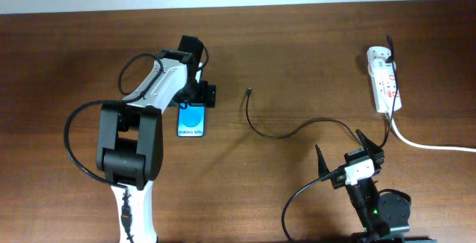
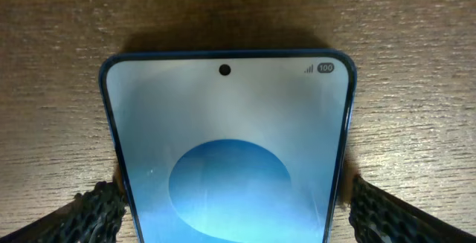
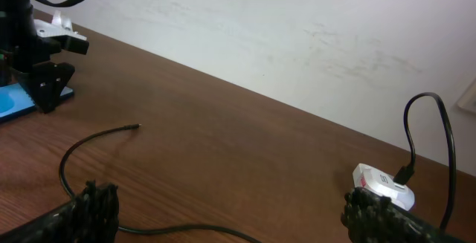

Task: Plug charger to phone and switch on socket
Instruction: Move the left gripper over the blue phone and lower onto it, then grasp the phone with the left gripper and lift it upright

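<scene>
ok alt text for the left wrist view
A slim dark-edged smartphone with a blue circle on its pale screen lies flat on a brown wooden table, between the black ribbed fingers of the left gripper.

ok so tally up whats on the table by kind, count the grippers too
phone: 1
charger cable: 1
power strip: 1
grippers: 2 (left gripper, right gripper)
total: 5
</scene>
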Available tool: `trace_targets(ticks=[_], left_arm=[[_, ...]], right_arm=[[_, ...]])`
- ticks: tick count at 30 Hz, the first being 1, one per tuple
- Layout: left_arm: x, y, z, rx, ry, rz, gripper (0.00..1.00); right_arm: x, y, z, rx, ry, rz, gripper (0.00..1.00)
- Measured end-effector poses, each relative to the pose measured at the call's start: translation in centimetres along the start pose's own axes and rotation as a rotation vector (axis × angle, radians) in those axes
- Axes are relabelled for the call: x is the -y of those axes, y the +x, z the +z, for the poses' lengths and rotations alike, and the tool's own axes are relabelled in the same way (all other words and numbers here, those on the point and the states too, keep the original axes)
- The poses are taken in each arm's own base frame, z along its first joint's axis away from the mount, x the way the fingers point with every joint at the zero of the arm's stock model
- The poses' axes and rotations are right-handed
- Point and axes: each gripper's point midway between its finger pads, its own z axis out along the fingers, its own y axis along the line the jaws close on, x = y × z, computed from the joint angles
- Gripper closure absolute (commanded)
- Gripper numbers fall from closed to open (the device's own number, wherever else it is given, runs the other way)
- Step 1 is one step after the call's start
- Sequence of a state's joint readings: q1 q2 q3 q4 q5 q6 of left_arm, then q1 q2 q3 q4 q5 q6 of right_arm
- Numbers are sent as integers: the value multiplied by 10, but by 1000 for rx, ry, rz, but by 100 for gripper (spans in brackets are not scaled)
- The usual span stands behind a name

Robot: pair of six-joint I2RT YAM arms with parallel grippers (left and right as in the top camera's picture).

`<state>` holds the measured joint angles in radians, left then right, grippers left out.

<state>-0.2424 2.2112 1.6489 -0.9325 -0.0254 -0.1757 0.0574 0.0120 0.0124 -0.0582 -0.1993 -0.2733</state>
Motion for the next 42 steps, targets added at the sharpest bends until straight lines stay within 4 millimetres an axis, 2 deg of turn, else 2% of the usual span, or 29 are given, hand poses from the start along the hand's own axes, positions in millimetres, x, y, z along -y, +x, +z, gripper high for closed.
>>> trace_targets(ticks=[8,14,29,33,35,39,41,42], left_arm=[[0,9,0,-35,3,-2,1],[0,12,-1,-51,4,-27,20],[0,12,-1,-50,4,-29,32],[-1,18,-3,-77,-1,-28,35],[-1,21,-6,-93,-4,-28,43],[0,10,-16,-65,2,-29,60],[0,11,-17,-69,1,-29,73],[0,12,-17,-73,0,-29,83]], right_arm=[[0,0,0,0,0,0,2],[0,0,0,0,0,0,2],[0,0,0,0,0,0,2],[0,0,0,0,0,0,2],[0,0,0,0,0,0,2],[0,0,0,0,0,0,2],[0,0,0,0,0,0,2],[0,0,0,0,0,0,2]])
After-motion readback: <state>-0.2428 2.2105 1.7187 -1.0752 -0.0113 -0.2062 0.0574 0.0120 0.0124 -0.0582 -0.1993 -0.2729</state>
